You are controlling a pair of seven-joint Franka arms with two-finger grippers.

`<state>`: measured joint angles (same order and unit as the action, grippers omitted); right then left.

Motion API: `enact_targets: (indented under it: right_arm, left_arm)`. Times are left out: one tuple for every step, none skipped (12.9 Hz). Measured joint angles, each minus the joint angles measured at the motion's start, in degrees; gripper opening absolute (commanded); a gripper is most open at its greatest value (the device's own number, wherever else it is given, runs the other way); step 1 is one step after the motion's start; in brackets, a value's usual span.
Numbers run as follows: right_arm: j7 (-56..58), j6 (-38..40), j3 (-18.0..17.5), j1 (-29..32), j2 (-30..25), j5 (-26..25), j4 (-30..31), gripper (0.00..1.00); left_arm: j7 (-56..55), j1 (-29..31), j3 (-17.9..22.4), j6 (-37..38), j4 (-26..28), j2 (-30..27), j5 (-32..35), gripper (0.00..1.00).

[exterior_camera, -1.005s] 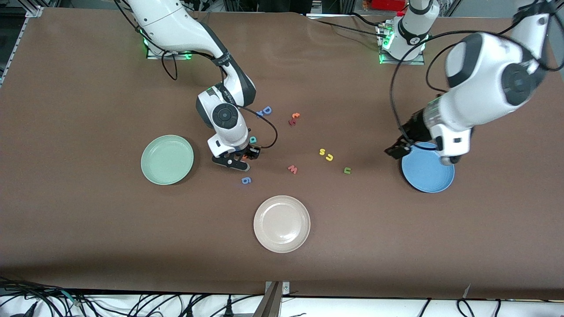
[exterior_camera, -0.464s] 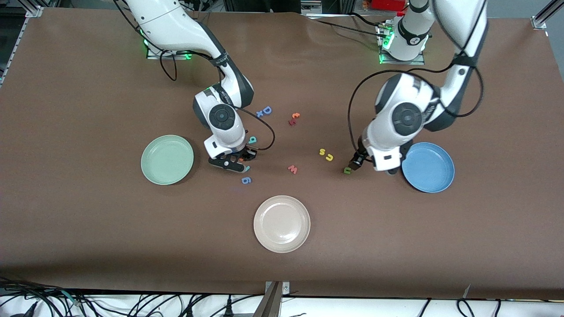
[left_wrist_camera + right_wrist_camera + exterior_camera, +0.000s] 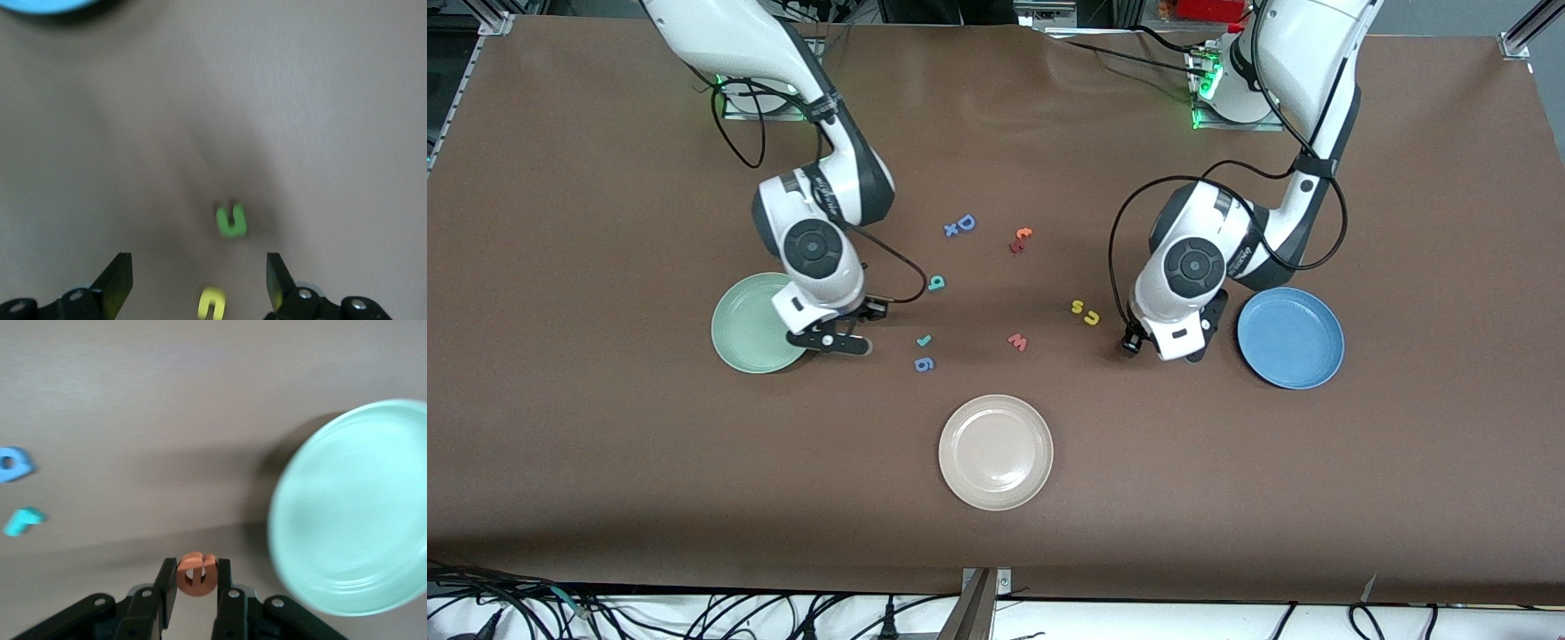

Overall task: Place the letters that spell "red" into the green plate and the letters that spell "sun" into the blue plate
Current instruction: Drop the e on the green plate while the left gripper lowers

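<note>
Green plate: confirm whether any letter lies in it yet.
No. The green plate holds nothing; the orange e is pinched in the right hand, over the table beside the plate.

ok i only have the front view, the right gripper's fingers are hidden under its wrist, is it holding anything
observer: yes. In the right wrist view the right gripper is shut on the orange e, pinched between both fingers.
operator: is the e over the green plate
observer: not yet. The green plate lies off to one side of the fingers, and brown table is under the e.
operator: and i can't find the green n
observer: the left arm hides it from you. In the left wrist view the green n lies flat on the table, just ahead of the open left gripper, untouched.
</note>
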<state>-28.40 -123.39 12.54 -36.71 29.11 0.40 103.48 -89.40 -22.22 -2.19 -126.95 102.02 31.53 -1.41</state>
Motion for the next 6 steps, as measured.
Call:
enact_targets:
  right_arm:
    - [3.9,0.7,2.0,0.0,-0.8,0.0,0.9,0.13]
    - [7.5,0.7,4.3,0.1,-1.5,0.0,2.4,0.13]
    - [10.7,0.6,6.3,0.2,-1.8,0.0,3.7,0.13]
    - [13.3,0.0,7.9,0.4,-1.8,0.0,5.0,0.13]
    - [14.7,-2.0,8.6,0.8,-1.6,0.0,6.8,0.14]
    - [15.2,-5.4,8.8,1.2,-1.3,0.0,9.1,0.17]
  left_arm:
    - [0.0,0.0,0.8,-1.4,0.0,0.6,0.0,0.87]
    - [0.0,0.0,1.1,-2.5,-0.1,1.3,0.0,0.87]
    - [0.0,0.0,1.1,-3.6,-0.1,2.0,0.0,0.87]
    - [-0.1,-0.1,1.1,-4.7,-0.1,2.7,0.0,0.86]
    - [-0.2,-0.2,1.1,-5.4,-0.1,3.4,0.0,0.86]
    - [-0.3,-0.3,1.1,-6.0,-0.1,4.0,0.0,0.85]
